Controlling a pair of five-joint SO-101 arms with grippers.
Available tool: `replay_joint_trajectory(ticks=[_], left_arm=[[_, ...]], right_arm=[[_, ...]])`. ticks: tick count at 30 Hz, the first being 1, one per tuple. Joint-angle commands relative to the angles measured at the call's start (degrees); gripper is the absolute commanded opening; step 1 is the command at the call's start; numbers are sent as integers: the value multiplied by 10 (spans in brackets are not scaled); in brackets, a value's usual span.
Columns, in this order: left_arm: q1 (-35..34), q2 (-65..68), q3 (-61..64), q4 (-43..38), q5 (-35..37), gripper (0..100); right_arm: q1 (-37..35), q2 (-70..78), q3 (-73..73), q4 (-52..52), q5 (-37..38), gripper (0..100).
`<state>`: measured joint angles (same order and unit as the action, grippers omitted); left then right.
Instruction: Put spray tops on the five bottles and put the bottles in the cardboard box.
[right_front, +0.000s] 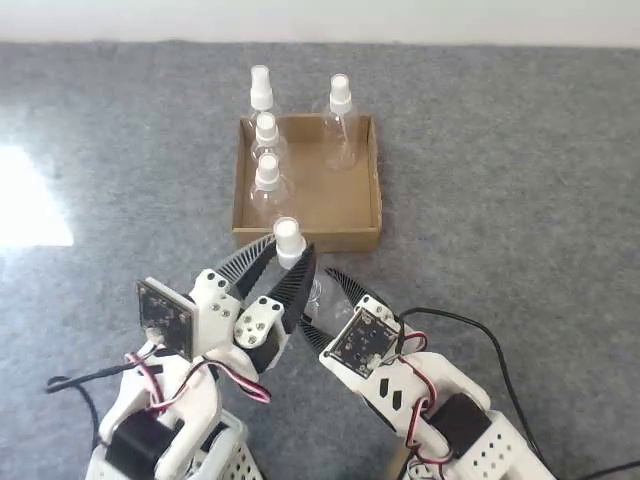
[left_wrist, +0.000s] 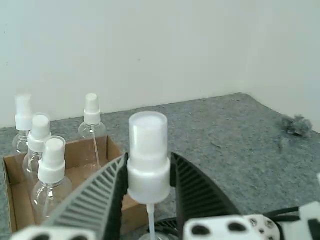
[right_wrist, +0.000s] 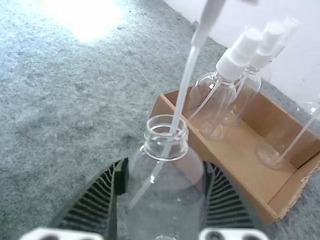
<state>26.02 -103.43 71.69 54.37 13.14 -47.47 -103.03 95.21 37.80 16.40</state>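
My left gripper is shut on a white spray top, held upright in front of the cardboard box. Its thin tube dips into the open neck of a clear bottle. My right gripper is shut on that bottle's body and holds it upright above the carpet. Several clear bottles with white spray tops stand in the box, three in a row on its left and one at its back right.
Grey carpet covers the table on all sides of the box. A white wall stands behind it. The box's right front part holds no bottle. Cables trail beside the right arm.
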Motion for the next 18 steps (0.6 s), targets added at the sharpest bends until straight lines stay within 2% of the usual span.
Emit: replay_joint_trajectory(ticks=[1,5,10,18], left_arm=[[3,-9,0,1,-7,16],[3,-9,0,1,-7,19],[3,-9,10,1,-4,87],[3,-9,15,1,-4,91]], right_arm=[[-2,-9,12,-15,6,87],[-2,-9,12,-15,5,87],[-2,-9,12,-27,-25,87],[-2,-9,12,-27,-55,87]])
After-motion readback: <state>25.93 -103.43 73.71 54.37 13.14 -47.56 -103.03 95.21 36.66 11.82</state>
